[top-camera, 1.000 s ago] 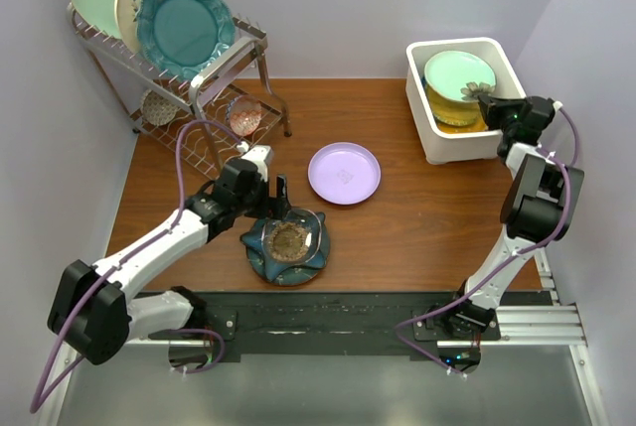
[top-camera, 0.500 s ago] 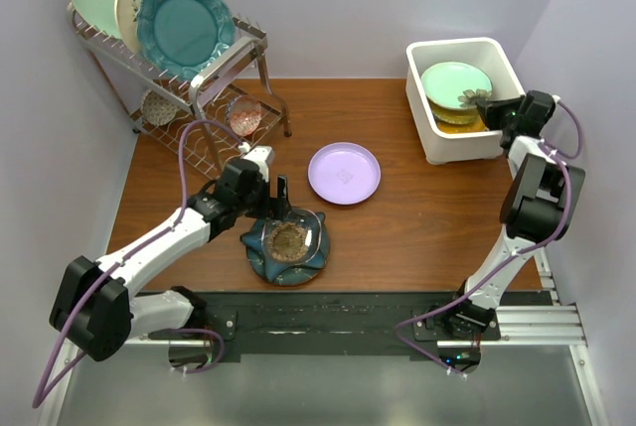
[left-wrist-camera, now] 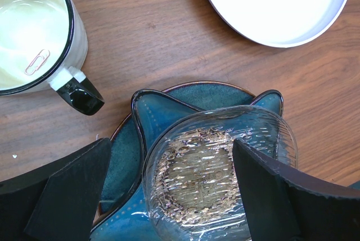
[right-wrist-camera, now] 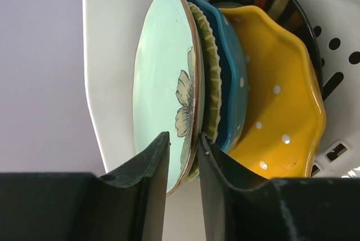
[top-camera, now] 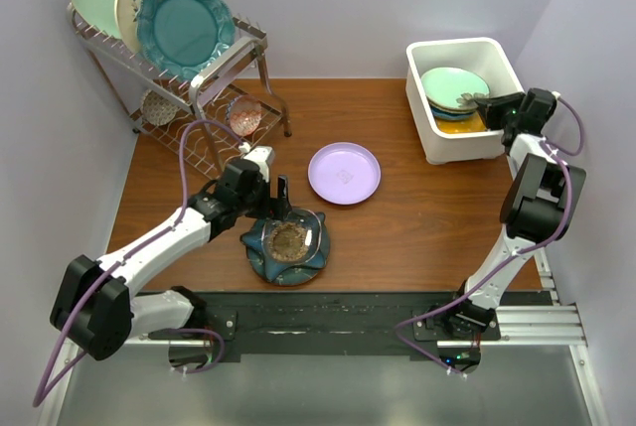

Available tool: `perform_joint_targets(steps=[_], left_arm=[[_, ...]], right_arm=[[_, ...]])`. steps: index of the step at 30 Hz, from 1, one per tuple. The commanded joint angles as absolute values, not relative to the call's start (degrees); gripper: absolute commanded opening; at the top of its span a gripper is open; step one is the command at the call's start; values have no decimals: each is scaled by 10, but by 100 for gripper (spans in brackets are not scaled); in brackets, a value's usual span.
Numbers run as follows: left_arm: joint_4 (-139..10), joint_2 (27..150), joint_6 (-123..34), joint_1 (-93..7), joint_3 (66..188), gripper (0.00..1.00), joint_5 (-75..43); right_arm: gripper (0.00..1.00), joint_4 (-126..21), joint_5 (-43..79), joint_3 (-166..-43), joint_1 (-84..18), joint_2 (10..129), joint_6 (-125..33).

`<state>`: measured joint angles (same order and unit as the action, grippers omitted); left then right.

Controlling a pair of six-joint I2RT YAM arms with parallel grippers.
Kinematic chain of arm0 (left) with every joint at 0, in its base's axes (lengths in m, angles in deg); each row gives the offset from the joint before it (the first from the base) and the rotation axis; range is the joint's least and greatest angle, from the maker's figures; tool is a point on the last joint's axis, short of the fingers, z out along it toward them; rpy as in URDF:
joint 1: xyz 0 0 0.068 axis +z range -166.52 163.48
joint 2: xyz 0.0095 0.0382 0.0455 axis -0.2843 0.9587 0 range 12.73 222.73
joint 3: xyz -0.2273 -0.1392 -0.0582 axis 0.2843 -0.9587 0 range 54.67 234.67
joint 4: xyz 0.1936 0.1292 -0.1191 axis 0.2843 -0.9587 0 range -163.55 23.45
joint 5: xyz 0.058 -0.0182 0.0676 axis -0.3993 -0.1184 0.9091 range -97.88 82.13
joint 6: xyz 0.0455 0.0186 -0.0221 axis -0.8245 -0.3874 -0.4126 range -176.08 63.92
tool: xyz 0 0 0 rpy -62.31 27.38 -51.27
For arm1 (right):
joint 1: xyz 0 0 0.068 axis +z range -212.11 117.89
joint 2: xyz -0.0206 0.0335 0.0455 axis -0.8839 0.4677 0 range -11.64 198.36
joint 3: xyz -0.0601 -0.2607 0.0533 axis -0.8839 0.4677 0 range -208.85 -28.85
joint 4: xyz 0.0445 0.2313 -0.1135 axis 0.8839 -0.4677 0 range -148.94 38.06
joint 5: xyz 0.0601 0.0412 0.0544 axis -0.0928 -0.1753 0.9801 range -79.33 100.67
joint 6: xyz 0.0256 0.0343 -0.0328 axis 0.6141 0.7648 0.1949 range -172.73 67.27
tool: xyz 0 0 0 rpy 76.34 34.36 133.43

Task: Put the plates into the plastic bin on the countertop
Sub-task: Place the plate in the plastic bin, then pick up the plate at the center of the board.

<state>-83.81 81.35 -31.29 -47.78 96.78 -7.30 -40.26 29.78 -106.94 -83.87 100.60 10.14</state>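
- When seen from above, the white bin (top-camera: 434,143) at the far right of the countertop (top-camera: 417,217) holds a stack of plates (top-camera: 459,122), a pale green plate (top-camera: 452,82) on top; a purple plate (top-camera: 344,172) lies on the wood.
- Left wrist: the left gripper (left-wrist-camera: 169,165) gapes wide above a glass bowl (left-wrist-camera: 219,173) on a dark blue plate (left-wrist-camera: 124,162).
- Right wrist: the right gripper (right-wrist-camera: 183,142) has a finger on each side of the pale green plate's edge; I cannot tell if it pinches.

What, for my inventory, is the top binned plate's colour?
The top plate is pale green with a cream flower; right wrist view.
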Motion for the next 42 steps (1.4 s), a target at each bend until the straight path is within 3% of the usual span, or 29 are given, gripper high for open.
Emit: perform_joint_targets(steps=[1, 13, 42], left_arm=[[-818, 809, -322, -480, 971, 94, -76], [-819, 793, -319, -480, 966, 94, -76], [-823, 769, -313, -489, 958, 94, -72]], right_arm=[[33, -362, 313, -1095, -837, 999, 94], [53, -383, 312, -1057, -838, 952, 80], [60, -374, 362, -1027, -808, 792, 79]])
